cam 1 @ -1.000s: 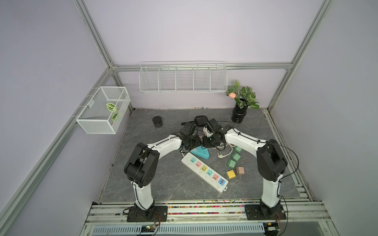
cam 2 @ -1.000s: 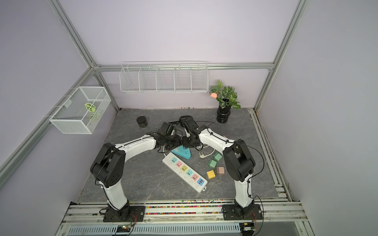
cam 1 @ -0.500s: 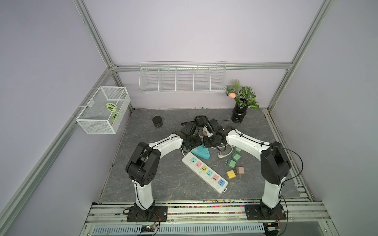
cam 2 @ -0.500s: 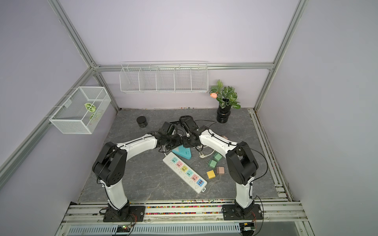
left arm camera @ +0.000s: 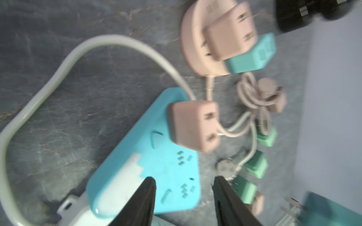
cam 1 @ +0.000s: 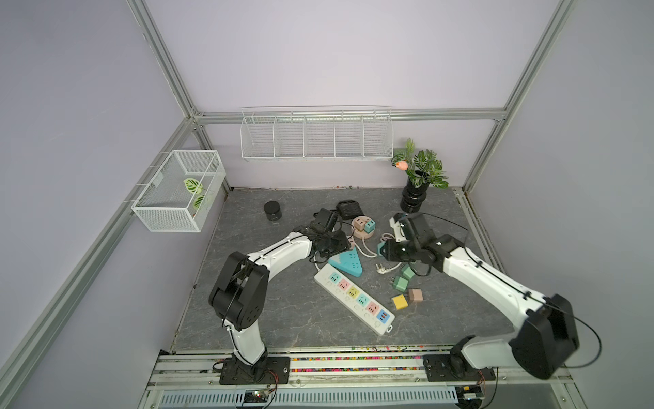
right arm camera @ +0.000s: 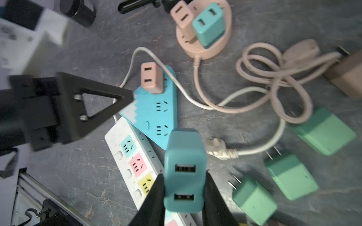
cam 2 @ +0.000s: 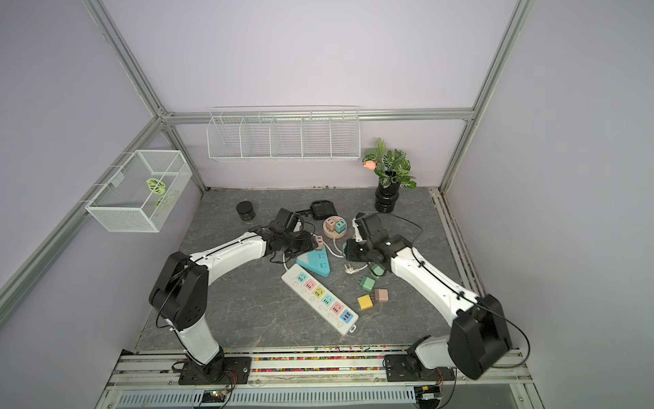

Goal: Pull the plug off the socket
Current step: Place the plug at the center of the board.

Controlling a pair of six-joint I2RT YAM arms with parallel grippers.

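1. The right gripper (right arm camera: 184,173) was clamped on a teal USB charger (right arm camera: 184,152); it held the charger above the tabletop (cam 1: 283,318), just right of the triangular blue power strip (right arm camera: 156,109) and clear of every socket; that pull looked done.
2. The left gripper (left arm camera: 184,178) hovered at the same strip's left edge, jaws apart and nothing between them; a pink plug (left arm camera: 193,125) sat seated in the strip's far corner, probably the next to come out.
3. Farther back, a round pink socket hub (right arm camera: 225,37) carried a pink charger (right arm camera: 183,17) and a teal charger (right arm camera: 208,25), both plugged in; so three pulls seemed left.
4. The long white power strip (cam 1: 354,299) showed no plugs; green chargers (cam 1: 401,281) and a yellow charger (cam 1: 399,302) lay loose to its right.
5. The wire basket (cam 1: 166,219) on the left wall held leaves (cam 1: 192,185); the wire rack (cam 1: 316,136) on the far wall showed nothing in its compartments; a black vase (cam 1: 412,202) at far right held a plant (cam 1: 423,170).
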